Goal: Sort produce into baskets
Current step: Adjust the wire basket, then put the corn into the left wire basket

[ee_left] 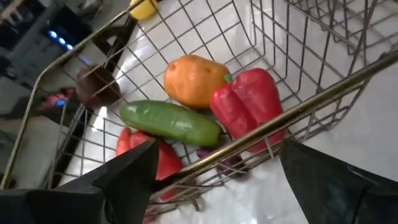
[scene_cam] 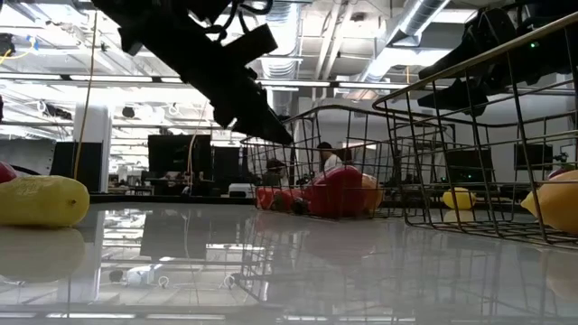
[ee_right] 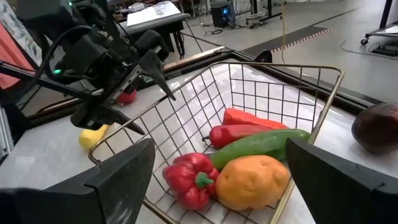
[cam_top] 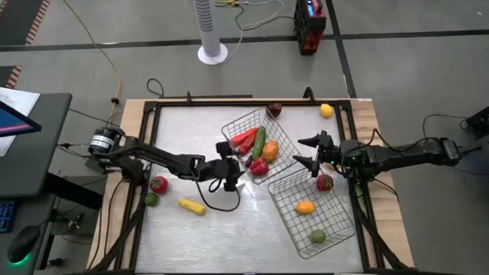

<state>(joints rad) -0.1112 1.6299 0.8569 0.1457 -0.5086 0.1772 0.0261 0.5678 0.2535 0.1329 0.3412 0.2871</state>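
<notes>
Yellow squash sits loose on the surface at 7 o'clock, so sorting's mid-way. Left tool hovers open, empty, beside the veggie basket; right tool open too. Next: swing back, grab squash.
</notes>
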